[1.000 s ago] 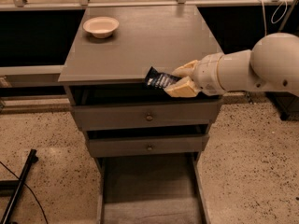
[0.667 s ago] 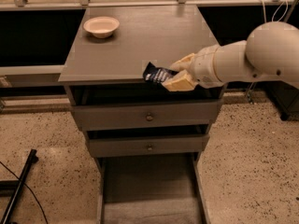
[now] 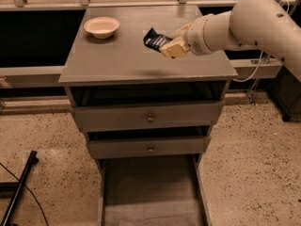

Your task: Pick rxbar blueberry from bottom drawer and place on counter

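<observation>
My gripper [image 3: 170, 45] reaches in from the right on the white arm and is shut on the rxbar blueberry [image 3: 154, 39], a dark wrapped bar sticking out to the left of the tan fingers [image 3: 174, 48]. The bar is held a little above the right middle of the grey counter [image 3: 117, 60]. The bottom drawer [image 3: 150, 194] is pulled out below, and its grey tray shows nothing inside.
A pale bowl [image 3: 101, 27] sits at the counter's back left. Two knobbed drawers [image 3: 149, 118] sit partly open under the counter. A black bar [image 3: 19, 192] lies on the speckled floor at the left. Railings and dark shelving run behind.
The gripper has lifted the bar up from the counter's front edge and carried it back over the counter top.
</observation>
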Motion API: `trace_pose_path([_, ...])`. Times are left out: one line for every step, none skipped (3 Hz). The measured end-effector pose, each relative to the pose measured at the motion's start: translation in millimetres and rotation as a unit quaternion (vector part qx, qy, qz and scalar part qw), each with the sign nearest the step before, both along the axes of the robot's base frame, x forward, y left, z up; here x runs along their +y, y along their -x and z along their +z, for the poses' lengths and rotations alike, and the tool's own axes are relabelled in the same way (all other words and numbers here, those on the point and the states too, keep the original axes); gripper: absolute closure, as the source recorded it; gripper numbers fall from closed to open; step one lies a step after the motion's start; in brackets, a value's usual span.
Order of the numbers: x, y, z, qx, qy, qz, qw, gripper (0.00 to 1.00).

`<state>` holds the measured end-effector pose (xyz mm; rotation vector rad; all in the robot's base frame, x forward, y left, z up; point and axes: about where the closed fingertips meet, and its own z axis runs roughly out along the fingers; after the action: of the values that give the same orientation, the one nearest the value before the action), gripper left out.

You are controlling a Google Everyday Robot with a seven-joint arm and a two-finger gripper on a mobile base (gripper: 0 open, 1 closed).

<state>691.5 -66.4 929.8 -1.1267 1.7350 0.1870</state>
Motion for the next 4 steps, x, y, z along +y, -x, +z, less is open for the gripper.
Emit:
trace_pose_path([-25.3,-31.5,4.7,-0.007,0.010,-0.076,0.9971,1.00])
trace_pose_path([-56.3,-46.0,-10.8,0.021,0.004,-0.146,0.9891,1.00])
trace_pose_path([-68.8,-48.2,-14.0,0.045,-0.025,-0.180,0.9824,0.84])
trace_pose_path([-67.6,-48.2,-14.0,0.045,-0.025,-0.179,0.9825,0.60])
